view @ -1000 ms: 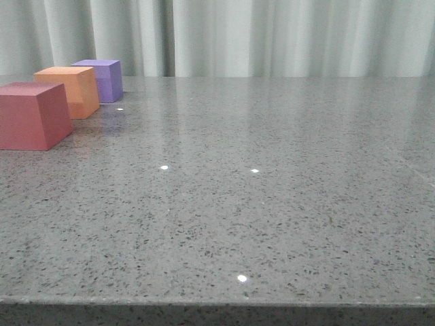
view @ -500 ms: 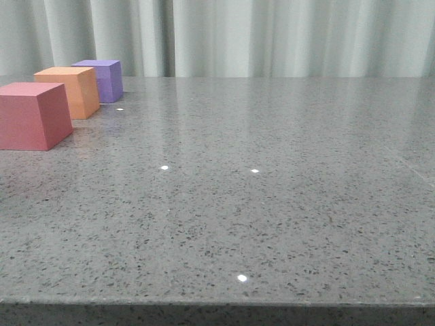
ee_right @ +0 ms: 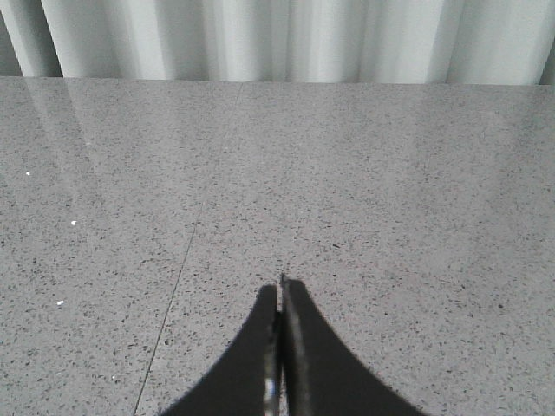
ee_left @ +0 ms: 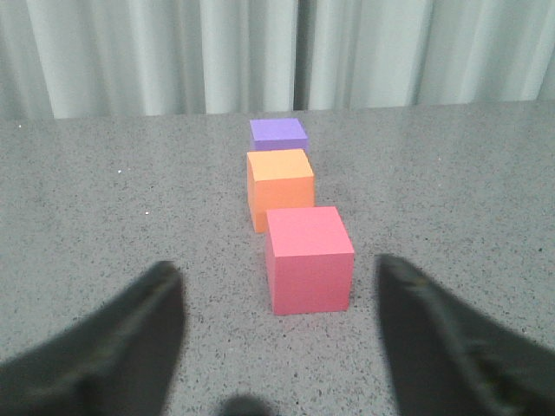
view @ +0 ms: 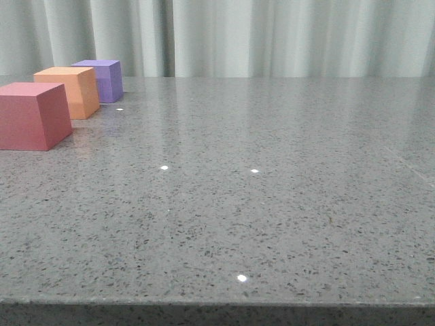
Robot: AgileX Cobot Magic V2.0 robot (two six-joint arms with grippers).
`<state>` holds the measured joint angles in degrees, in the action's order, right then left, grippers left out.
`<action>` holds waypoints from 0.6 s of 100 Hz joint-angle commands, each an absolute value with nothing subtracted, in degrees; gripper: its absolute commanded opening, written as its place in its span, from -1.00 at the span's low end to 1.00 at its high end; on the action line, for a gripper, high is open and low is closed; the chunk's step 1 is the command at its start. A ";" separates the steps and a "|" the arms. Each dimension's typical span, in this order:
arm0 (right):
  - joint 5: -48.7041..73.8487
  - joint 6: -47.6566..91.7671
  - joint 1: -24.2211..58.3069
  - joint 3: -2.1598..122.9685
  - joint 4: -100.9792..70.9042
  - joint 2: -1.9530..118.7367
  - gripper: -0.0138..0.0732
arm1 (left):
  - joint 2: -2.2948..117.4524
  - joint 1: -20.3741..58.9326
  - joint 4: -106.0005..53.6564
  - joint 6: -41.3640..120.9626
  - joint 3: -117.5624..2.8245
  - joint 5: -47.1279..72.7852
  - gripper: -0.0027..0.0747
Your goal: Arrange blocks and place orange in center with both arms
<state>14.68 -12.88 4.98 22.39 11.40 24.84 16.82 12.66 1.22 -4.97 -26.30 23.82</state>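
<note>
Orange cube (view: 70, 90) sits mid-row on the far left of the grey speckled table (view: 272, 204), between the purple cube (view: 103, 79) behind it and the red-pink cube (view: 32, 114) in front, small gaps between them. Left gripper (ee_left: 279, 334) spread wide, empty, short of the red-pink cube. Right gripper (ee_right: 279, 347) closed tight on nothing, over bare table.

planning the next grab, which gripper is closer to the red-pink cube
Left. The left gripper is open, facing the red-pink cube just ahead of its fingers. The right gripper is shut over bare table, with no cube in its view.
</note>
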 commanded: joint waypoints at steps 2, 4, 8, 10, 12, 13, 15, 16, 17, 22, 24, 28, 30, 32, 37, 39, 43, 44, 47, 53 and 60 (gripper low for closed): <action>9.89 -12.76 4.68 24.00 12.28 24.88 -0.94 | 17.20 12.96 1.20 -5.14 -27.74 18.48 -0.44; 9.89 -12.76 4.68 24.00 12.28 24.88 -0.94 | 17.20 12.96 1.20 -5.14 -27.74 18.35 -0.55; 9.89 -12.76 4.68 24.00 12.28 24.88 -0.94 | 17.20 12.96 1.20 -5.14 -27.74 18.11 -0.76; 9.89 -12.76 4.68 24.00 12.28 24.88 -0.94 | 17.20 12.96 1.20 -5.14 -27.74 17.96 -0.86; 9.89 -12.76 4.68 24.00 12.28 24.88 -0.94 | 17.20 12.96 1.20 -5.14 -27.74 17.79 -0.96; 9.89 -12.76 4.68 24.00 12.28 24.88 -0.94 | 17.20 12.96 1.20 -5.14 -27.74 17.65 -0.99; 9.89 -12.76 4.68 24.00 12.28 24.88 -0.94 | 17.20 12.96 1.38 -5.14 -27.74 17.49 -0.98; 9.89 -12.76 4.68 24.00 12.28 24.88 -0.94 | 17.20 12.96 1.38 -5.14 -27.74 17.49 -0.98; 9.89 -12.76 4.68 24.00 12.28 24.88 -0.94 | 17.20 12.96 1.38 -5.14 -27.74 17.49 -0.98; 9.89 -12.76 4.68 24.00 12.28 24.88 -0.94 | 17.20 12.96 1.38 -5.14 -27.74 17.49 -0.98; 9.89 -12.76 4.68 24.00 12.28 24.88 -0.94 | 17.20 12.96 1.38 -5.14 -27.74 17.49 -0.98; 9.89 -12.76 4.68 24.00 12.28 24.88 -0.94 | 17.20 12.96 1.38 -5.14 -27.74 17.49 -0.98; 9.89 -12.76 4.68 24.00 12.28 24.88 -0.94 | 17.20 12.96 1.38 -5.14 -27.74 17.49 -0.98; 9.89 -12.76 4.68 24.00 12.28 24.88 -0.94 | 17.20 12.96 1.38 -5.14 -27.74 17.49 -0.98; 9.89 -12.76 4.68 24.00 12.28 24.88 -0.94 | 17.20 12.96 1.38 -5.14 -27.74 17.49 -0.98; 9.89 -12.76 4.68 24.00 12.28 24.88 -0.94 | 17.20 12.96 1.38 -5.14 -27.74 17.49 -0.98; 9.89 -12.76 4.68 24.00 12.28 24.88 -0.94 | 17.20 12.96 1.38 -5.14 -27.74 17.49 -0.98; 9.89 -12.76 4.68 24.00 12.28 24.88 -0.94 | 17.20 12.96 1.38 -5.14 -27.74 17.49 -0.98; 9.89 -12.76 4.68 24.00 12.28 24.88 -0.94 | 17.20 12.96 1.38 -5.14 -27.74 17.49 -0.98; 9.89 -12.76 4.68 24.00 12.28 24.88 -0.94 | 17.20 12.96 1.38 -5.14 -27.74 17.49 -0.98; 9.89 -12.76 4.68 24.00 12.28 24.88 -0.94 | 17.20 12.96 1.38 -5.14 -27.74 17.49 -0.98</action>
<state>14.68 -12.88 4.98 22.39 11.40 24.84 16.84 12.66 1.33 -4.97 -26.09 22.68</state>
